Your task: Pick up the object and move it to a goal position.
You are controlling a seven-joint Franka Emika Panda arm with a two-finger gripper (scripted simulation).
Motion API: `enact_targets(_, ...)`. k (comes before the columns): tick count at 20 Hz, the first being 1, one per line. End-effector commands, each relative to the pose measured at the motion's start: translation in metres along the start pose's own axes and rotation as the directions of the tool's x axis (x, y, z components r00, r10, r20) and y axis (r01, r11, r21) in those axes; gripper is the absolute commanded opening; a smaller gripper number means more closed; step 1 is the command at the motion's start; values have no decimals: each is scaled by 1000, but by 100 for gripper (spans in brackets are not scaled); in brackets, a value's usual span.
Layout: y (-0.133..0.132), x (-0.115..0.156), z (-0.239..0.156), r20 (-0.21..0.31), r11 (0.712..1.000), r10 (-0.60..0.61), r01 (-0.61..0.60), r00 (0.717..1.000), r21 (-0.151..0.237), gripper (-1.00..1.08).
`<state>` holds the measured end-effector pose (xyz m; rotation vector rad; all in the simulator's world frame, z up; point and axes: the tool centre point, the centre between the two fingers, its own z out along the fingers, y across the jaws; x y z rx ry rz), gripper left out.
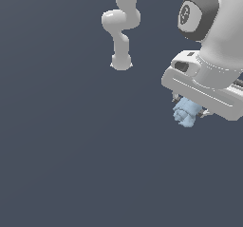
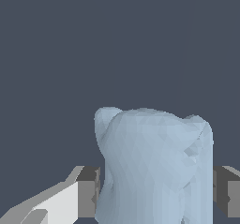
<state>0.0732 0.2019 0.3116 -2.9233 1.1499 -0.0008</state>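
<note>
Claw (image 1: pixel 189 108) closed on object (image 1: pixel 185 113), pale light-blue lumpy block, held between fingers. Wrist view: object (image 2: pixel 152 164) fills gap between both dark finger pads (image 2: pixel 89 190), pads pressed against its flanks, jaws parted only by object's width. Object protrudes past fingertips, rounded bumps on far end. Exterior view: object hangs directly beneath white hand body, partly hidden by it; contact with dark grey floor (image 1: pixel 71 164) cannot tell. Arm (image 1: pixel 121 24) links curve away behind claw, base far from object.
</note>
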Motion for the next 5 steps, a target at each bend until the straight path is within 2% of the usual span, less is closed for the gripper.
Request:
enact_targets(1,-3,-2,-4,0,1000,1,-1,1000,-1,-100)
enact_targets(5,-4,-2,-6,0,1000,1,-1,1000,-1,-100)
